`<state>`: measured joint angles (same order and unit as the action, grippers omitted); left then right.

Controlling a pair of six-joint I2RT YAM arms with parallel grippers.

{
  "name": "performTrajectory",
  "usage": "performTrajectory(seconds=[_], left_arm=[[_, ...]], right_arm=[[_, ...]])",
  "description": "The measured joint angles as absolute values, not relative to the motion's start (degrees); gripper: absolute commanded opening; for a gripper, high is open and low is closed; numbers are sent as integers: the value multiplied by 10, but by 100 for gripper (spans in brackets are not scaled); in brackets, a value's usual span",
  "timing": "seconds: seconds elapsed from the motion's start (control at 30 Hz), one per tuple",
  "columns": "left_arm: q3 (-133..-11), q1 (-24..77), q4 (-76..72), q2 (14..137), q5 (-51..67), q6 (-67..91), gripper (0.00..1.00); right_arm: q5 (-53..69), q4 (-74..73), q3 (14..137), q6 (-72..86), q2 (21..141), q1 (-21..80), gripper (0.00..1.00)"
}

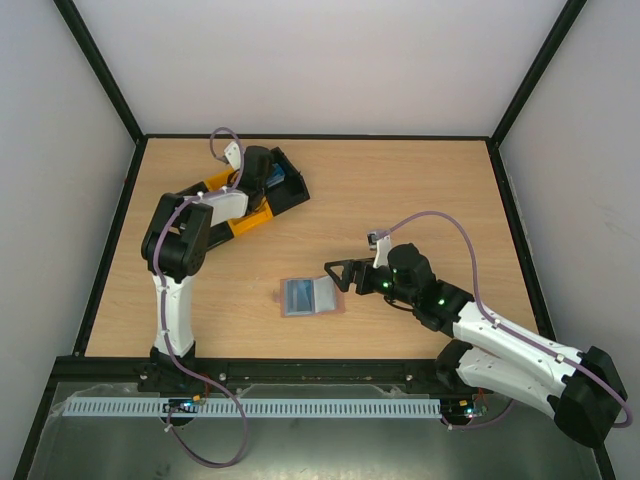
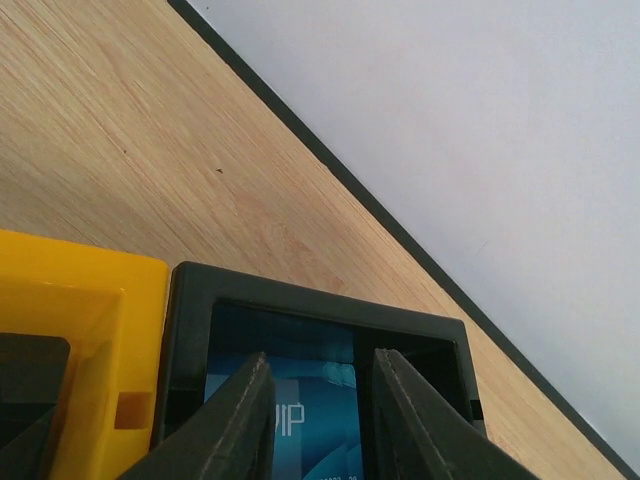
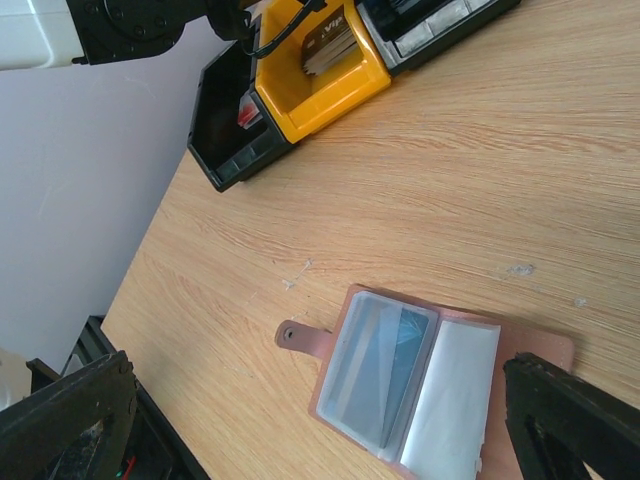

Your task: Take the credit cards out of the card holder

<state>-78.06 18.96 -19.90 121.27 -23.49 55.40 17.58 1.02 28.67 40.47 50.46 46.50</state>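
Observation:
The card holder lies open mid-table, a brownish rim with a strap tab around two clear panels. In the right wrist view its left panel holds a blue-grey credit card, while the right panel looks pale. My right gripper hangs just right of the holder, wide open, a finger on each side. My left gripper is down in the end black section of the tray, jaws slightly parted. A blue credit card marked VIP lies beneath them, not pinched.
The black-and-yellow tray sits at the back left, under the left arm. Its yellow middle section holds several cards, and a black end section has something red inside. Grey walls with black posts close off the table.

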Motion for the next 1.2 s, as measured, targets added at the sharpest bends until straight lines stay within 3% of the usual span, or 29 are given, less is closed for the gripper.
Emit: performTrajectory(seconds=[0.23,0.63,0.9,1.2], left_arm=[[-781,190,-189,1206,-232,544,46],[-781,189,-71,1083,-182,490,96],[-778,183,53,958,-116,418,100],[-622,180,131,788,17,331,96]], right_arm=[[175,3,287,405,500,465,98],[180,-1,287,418,476,465,98],[170,-14,287,443,494,465,99],[197,3,282,484,545,465,87]])
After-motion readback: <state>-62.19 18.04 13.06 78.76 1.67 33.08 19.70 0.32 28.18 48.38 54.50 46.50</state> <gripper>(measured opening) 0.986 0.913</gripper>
